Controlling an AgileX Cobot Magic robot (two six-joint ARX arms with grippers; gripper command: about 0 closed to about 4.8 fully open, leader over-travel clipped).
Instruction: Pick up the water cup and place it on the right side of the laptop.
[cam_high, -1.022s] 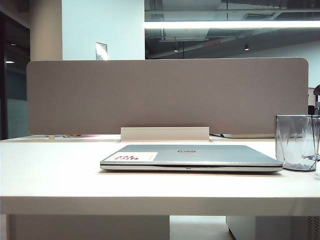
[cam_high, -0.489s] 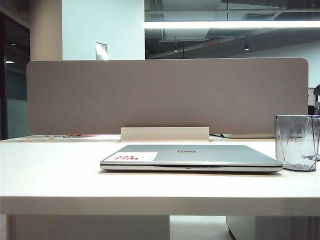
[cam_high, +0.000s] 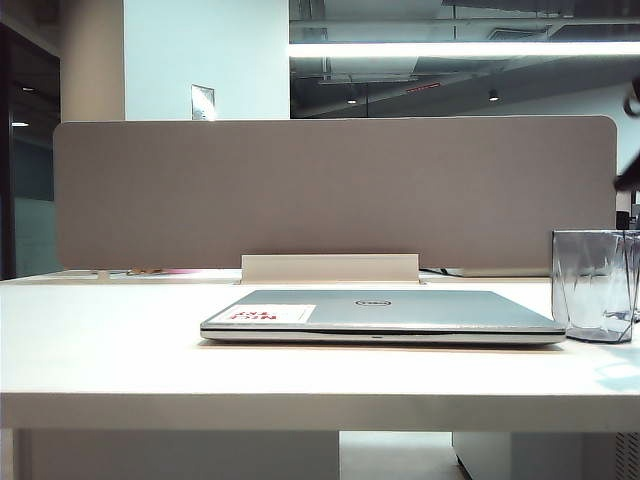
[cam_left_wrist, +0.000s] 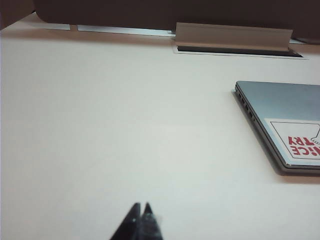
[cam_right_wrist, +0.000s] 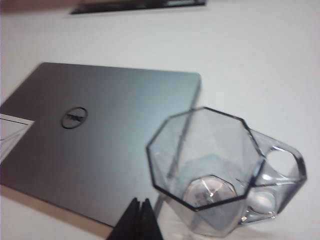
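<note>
The water cup (cam_high: 592, 285) stands upright on the table just right of the closed silver laptop (cam_high: 400, 308), at the right edge of the exterior view. From the right wrist view I look down into the cup (cam_right_wrist: 210, 170), a clear faceted glass with a handle on the side away from the laptop (cam_right_wrist: 100, 150). My right gripper (cam_right_wrist: 139, 201) hangs higher than the cup at the exterior view's right edge, shut and holding nothing. Over bare table beside the laptop's sticker corner (cam_left_wrist: 295, 145), my left gripper (cam_left_wrist: 141, 206) is shut and holds nothing.
A grey partition panel (cam_high: 330, 190) closes off the back of the white table (cam_high: 100, 340). A raised cable-slot cover (cam_high: 330, 267) sits behind the laptop. A dark part of the right arm (cam_high: 630, 100) shows at the exterior view's right edge.
A dark part of the right arm has come into sight higher at the right edge. The cup and laptop have not moved.
</note>
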